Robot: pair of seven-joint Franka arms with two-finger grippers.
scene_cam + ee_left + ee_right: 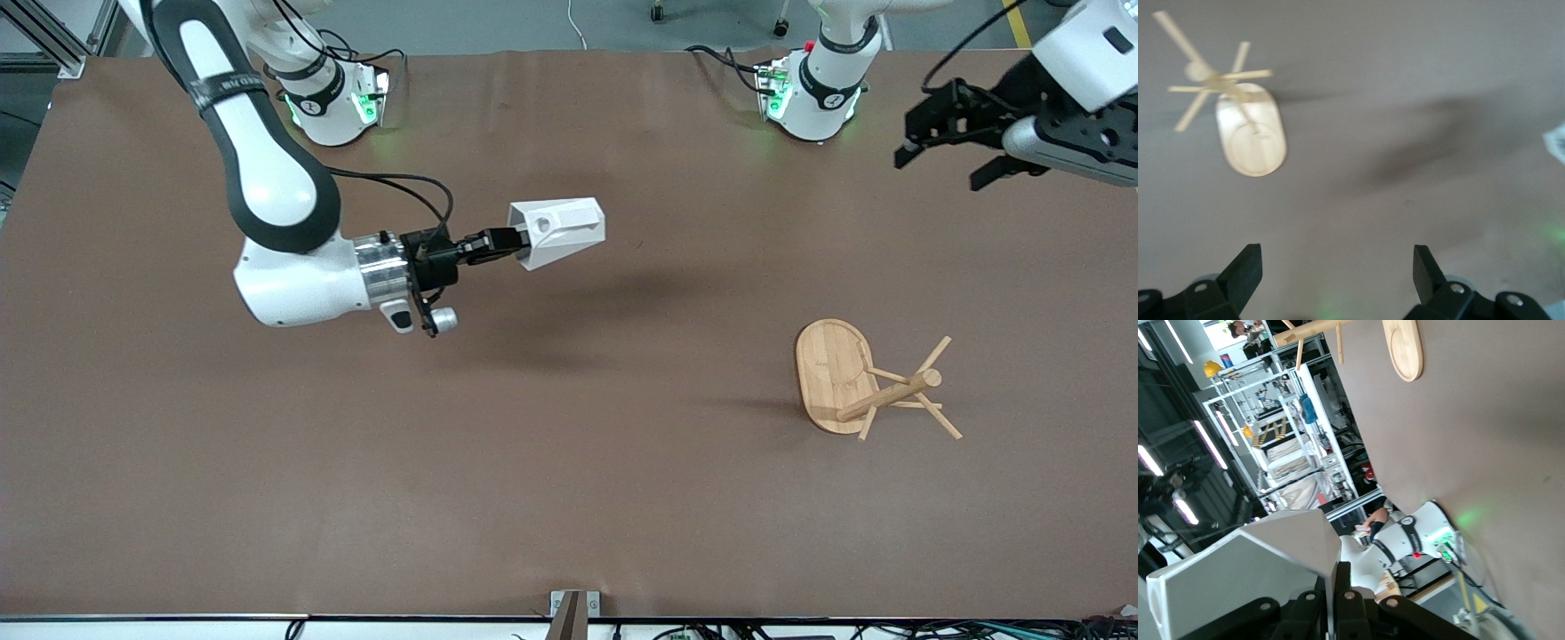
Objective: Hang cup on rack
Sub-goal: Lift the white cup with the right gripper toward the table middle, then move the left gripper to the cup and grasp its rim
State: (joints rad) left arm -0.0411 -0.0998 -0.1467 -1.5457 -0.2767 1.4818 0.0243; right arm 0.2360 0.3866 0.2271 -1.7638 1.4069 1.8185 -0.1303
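The white faceted cup (560,229) hangs on its side in the air over the middle of the table, its handle with the round hole turned upward. My right gripper (508,244) is shut on the cup's wall near the rim. In the right wrist view the cup (1251,567) fills the space by the right gripper (1341,577). The bamboo rack (889,391) stands on its oval base (827,369) toward the left arm's end, nearer the front camera. My left gripper (942,169) moves open and empty, high over that end; its wrist view shows the rack (1218,80) and the left gripper (1338,263).
Both arm bases (338,98) (813,89) stand along the table edge farthest from the front camera. Brown tabletop (533,462) lies between the held cup and the rack. A small bracket (573,613) sits at the table edge closest to the front camera.
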